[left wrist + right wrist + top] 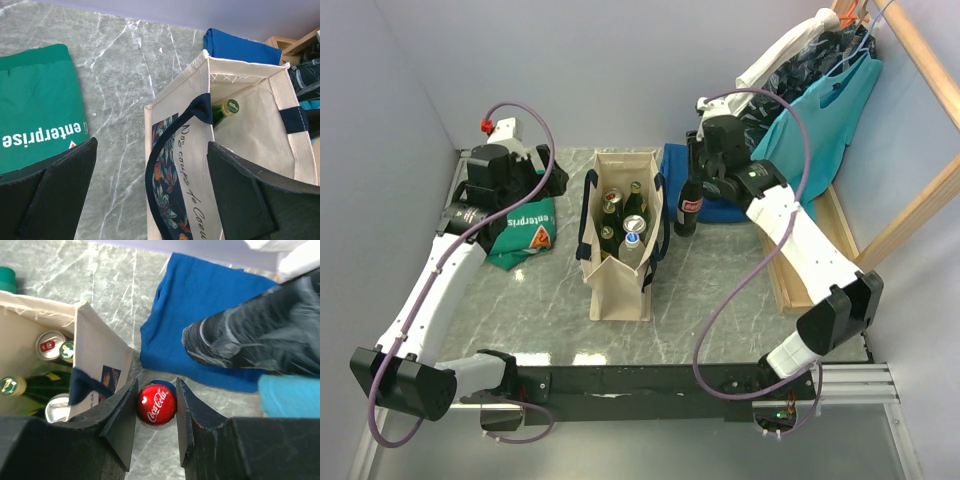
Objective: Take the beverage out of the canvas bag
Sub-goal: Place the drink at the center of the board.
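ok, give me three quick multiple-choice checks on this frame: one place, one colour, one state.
1. Where is the cola bottle relative to the canvas bag? A inside it; B outside it, beside the blue cloth; C lying flat in front of it.
2. Its cap colour? A green; B white; C red.
3. Left pincer state? A open, holding nothing; B shut on a handle; C shut on a can.
Answers: B, the right wrist view shows it between bag wall and cloth; C, the cap in the right pincer is red; A, the left jaws stand wide apart, gripping nothing.
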`<state>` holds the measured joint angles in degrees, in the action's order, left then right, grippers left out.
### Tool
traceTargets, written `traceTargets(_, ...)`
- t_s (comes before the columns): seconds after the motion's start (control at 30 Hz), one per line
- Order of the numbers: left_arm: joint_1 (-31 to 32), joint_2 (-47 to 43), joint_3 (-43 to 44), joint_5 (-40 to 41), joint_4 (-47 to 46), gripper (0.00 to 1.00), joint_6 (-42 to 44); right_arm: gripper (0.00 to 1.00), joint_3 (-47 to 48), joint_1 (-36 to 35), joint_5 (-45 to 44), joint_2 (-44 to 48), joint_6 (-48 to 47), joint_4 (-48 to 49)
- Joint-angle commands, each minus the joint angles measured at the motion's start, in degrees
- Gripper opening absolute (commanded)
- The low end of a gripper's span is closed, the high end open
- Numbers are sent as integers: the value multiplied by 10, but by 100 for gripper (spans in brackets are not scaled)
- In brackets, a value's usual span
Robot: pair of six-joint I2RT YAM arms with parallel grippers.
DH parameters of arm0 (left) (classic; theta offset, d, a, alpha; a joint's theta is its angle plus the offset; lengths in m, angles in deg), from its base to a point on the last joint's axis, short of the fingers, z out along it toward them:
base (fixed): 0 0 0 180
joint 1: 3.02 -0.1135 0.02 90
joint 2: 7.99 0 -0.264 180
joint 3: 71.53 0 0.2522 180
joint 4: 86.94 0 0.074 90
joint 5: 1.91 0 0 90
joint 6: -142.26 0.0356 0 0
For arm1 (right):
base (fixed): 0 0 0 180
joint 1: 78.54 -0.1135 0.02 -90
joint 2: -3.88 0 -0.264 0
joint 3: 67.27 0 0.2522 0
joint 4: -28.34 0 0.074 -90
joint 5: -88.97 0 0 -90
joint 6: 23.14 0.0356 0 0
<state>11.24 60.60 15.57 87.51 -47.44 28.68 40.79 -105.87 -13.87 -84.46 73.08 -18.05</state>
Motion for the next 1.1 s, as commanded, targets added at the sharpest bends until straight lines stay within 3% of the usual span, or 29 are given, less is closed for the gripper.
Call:
traceTargets(0.0, -4, -7, 29, 4, 1, 96, 9, 0, 5, 3, 5, 11, 13, 137)
traceTargets(0.33, -5, -15, 19, 5, -4, 96, 9, 0, 1, 3, 8, -10, 6, 155)
traceTargets(0.77, -6, -19, -6, 11, -21, 96, -6, 0, -147, -14, -32, 34, -39, 271)
traceTargets(1.07, -8, -24, -11, 17, -21, 96, -5, 0, -168, -27, -49, 36, -45, 315)
